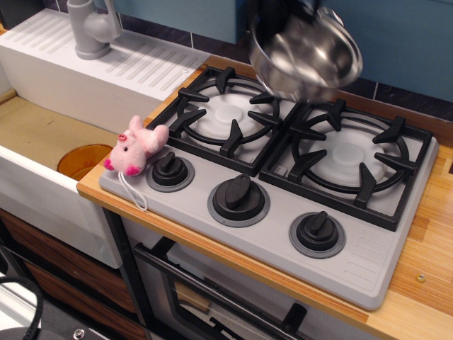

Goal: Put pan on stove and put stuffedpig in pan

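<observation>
Observation.image shows the small shiny stainless-steel pan point(306, 55) blurred in mid-air, tilted, above the back edge of the grey two-burner toy stove point(272, 177), both black grates bare. Something must be carrying it, presumably the pincer, yet the pincer is hidden behind the pan's blur, so whether it is clenched cannot be told. The pale-pink plush stuffedpig point(136, 149) lies at the stove's front-left corner beside a knob. No legible writing or brand appears.

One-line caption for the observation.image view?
Steel pan held blurred in the air above the stove; stuffed pig lies by the left knob.
</observation>
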Robot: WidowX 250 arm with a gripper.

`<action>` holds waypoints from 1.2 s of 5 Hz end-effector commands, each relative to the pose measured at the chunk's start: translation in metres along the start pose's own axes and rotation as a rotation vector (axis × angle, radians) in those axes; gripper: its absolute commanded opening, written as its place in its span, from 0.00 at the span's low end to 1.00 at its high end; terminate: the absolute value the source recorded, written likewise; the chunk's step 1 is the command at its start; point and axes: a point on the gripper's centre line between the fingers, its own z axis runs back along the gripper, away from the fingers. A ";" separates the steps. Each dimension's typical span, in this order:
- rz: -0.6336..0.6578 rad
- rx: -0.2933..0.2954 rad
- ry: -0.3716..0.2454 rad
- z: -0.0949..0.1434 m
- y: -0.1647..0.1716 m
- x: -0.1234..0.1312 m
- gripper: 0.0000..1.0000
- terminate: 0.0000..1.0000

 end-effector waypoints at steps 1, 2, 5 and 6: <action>-0.030 0.027 -0.028 0.014 0.044 0.010 0.00 0.00; -0.038 0.012 -0.028 0.004 0.056 0.011 0.00 0.00; -0.041 0.000 -0.067 -0.035 0.072 0.008 0.00 0.00; -0.027 -0.001 -0.068 -0.045 0.071 -0.001 0.00 0.00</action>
